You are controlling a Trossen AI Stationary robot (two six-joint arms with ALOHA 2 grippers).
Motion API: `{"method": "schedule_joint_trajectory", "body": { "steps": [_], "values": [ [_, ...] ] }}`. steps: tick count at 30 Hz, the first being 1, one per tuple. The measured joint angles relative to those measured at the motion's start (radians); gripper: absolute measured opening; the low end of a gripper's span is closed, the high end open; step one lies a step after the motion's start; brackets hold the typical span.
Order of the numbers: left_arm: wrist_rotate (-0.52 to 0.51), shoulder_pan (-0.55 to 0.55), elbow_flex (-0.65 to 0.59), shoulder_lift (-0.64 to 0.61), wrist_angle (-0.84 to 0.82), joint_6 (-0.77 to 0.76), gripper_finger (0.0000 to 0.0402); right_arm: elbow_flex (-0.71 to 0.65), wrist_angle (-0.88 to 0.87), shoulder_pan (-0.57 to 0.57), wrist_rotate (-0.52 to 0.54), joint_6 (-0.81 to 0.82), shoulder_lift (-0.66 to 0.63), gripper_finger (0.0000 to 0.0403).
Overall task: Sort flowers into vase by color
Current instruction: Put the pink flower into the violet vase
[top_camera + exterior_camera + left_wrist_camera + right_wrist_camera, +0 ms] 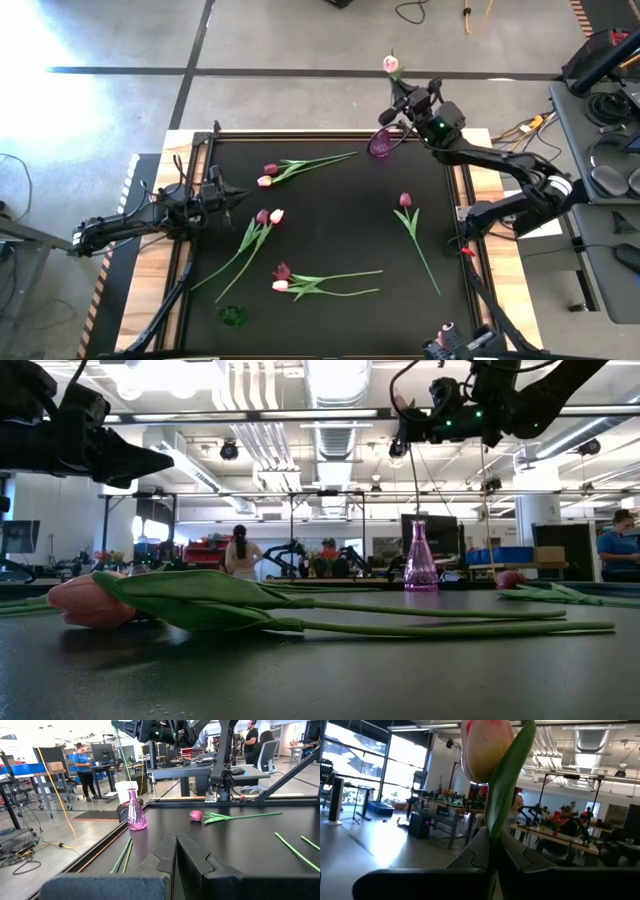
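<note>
My right gripper (402, 95) is raised above the table's far right corner, shut on a pale pink tulip whose head (391, 64) points past the far edge. Its thin stem (416, 485) hangs down to the mouth of the purple glass vase (420, 560), which stands upright on the mat; whether the tip is inside I cannot tell. My left gripper (238, 197) hovers shut over the mat's left side, near a magenta and pale pair (268, 216). Other tulips lie flat: a pair (270, 175) farther back, a pair (282, 278) nearer, and one magenta tulip (405, 200) to the right. My right gripper pinches the pale tulip between its two fingers (512, 857), just below the head, on the stem and a green leaf (506, 790). The head (485, 747) sticks out past the fingertips. The tulip is lifted clear of the table, its long stem (124, 760) hanging down toward the vase.
A small green vase (233, 315) stands near the mat's near left corner. The black mat has wooden borders (150, 260) on both sides. Beyond the table there are desks, cables and people (82, 767) in the room.
</note>
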Motion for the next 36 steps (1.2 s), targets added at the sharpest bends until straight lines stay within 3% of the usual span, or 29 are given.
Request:
{"method": "schedule_joint_trajectory", "body": {
  "steps": [20, 36],
  "values": [
    [0.000, 0.000, 0.000, 0.000, 0.000, 0.000, 0.0000, -0.044, -0.007, 0.000, 0.008, -0.017, 0.139, 0.0013],
    [0.000, 0.000, 0.000, 0.000, 0.000, 0.000, 0.0000, -0.039, -0.371, 0.000, 0.099, 0.062, 0.070, 0.0015]
  ]
}}
